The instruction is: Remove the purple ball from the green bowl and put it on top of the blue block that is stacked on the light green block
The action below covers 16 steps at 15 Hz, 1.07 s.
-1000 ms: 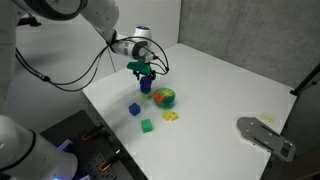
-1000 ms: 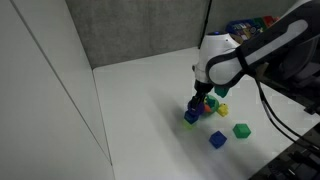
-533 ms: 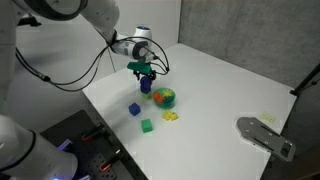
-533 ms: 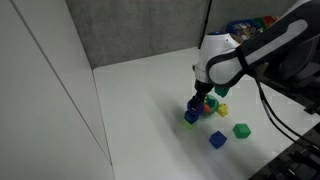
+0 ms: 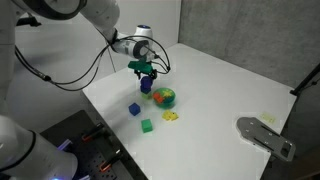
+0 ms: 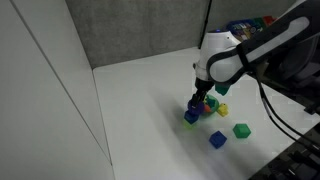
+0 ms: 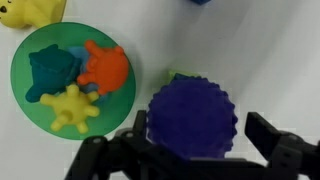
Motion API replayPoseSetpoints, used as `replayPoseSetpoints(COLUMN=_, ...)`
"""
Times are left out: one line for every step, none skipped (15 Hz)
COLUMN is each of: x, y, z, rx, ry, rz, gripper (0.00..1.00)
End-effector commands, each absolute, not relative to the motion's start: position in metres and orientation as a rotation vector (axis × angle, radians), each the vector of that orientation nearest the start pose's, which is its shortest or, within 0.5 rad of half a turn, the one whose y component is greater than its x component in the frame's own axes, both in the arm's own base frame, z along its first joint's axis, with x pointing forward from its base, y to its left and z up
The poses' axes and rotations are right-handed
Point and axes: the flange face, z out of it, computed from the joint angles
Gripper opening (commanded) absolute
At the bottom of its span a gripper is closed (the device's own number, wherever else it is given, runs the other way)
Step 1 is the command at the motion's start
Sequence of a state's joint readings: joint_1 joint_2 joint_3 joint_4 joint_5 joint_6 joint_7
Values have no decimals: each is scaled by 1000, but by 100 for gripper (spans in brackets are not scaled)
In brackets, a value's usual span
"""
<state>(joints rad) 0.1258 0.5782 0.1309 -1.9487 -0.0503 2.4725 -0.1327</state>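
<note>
The table (image 5: 230, 90) carries everything, and the arm (image 5: 95, 20) reaches over it with its gripper (image 5: 146, 72) pointing straight down, just beside the bowl (image 7: 22, 95). The bowl holds only 4 toy shapes (teal, light blue, orange, yellow), so the ball (image 7: 190, 115) is out of it.

In the wrist view the ball sits between the 2 fingers (image 7: 265, 132) and fills most of the gap. A thin strip of table shows between this finger and the ball, while the opposite finger overlaps its edge. The gripper is fully open, so the ball is already let go.

A pale green sliver (image 7: 178, 77) peeks out at the ball's far edge, probably the light green block. The blue block is under the ball.

The step in hand looks like the lift away after the release onto the stack, near the end of the task. To do it well:

- Check that the ball rests on the block before lifting away, because a nudge could make it roll off.
- Keep the fingers wide open, so neither one drags the ball sideways.
- Lift straight up, with no sideways drift towards the bowl.
- The ball looks wider than its perch, so being off centre is the main risk.
</note>
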Motion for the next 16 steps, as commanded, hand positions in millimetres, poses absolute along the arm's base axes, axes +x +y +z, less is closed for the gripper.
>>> replayPoseSetpoints(x=596, y=150, z=191, rx=-3025, ry=-662, rz=49, gripper=100)
replayPoseSetpoints(x=596, y=150, z=193, rx=-3025, ry=-664, rz=46, gripper=100)
replayPoseSetpoints(x=597, y=150, z=194, rx=-3025, ry=-663, rz=43, gripper=100)
replayPoseSetpoints(x=597, y=149, z=195, rx=-3025, ry=-663, rz=40, gripper=100)
replayPoseSetpoints(x=597, y=149, z=196, rx=-3025, ry=-663, rz=38, gripper=100)
replayPoseSetpoints(x=597, y=149, z=198, rx=-3025, ry=-662, rz=35, gripper=100)
replayPoseSetpoints(x=597, y=148, z=200, rx=-3027, ry=-658, rz=34, gripper=100)
replayPoseSetpoints(x=597, y=148, z=203, rx=-3026, ry=-655, rz=33, gripper=100)
replayPoseSetpoints(x=597, y=148, z=207, rx=-3029, ry=-653, rz=25, gripper=100)
replayPoseSetpoints(x=598, y=147, z=213, rx=-3030, ry=-645, rz=20, gripper=100)
replayPoseSetpoints(x=598, y=146, z=219, rx=-3034, ry=-634, rz=14, gripper=100)
replayPoseSetpoints(x=598, y=144, z=227, rx=-3040, ry=-621, rz=10, gripper=100)
replayPoseSetpoints(x=598, y=143, z=233, rx=-3045, ry=-607, rz=10, gripper=100)
replayPoseSetpoints(x=598, y=139, z=241, rx=-3055, ry=-589, rz=15, gripper=100)
replayPoseSetpoints(x=597, y=136, z=248, rx=-3057, ry=-578, rz=26, gripper=100)
replayPoseSetpoints(x=596, y=130, z=256, rx=-3064, ry=-554, rz=44, gripper=100)
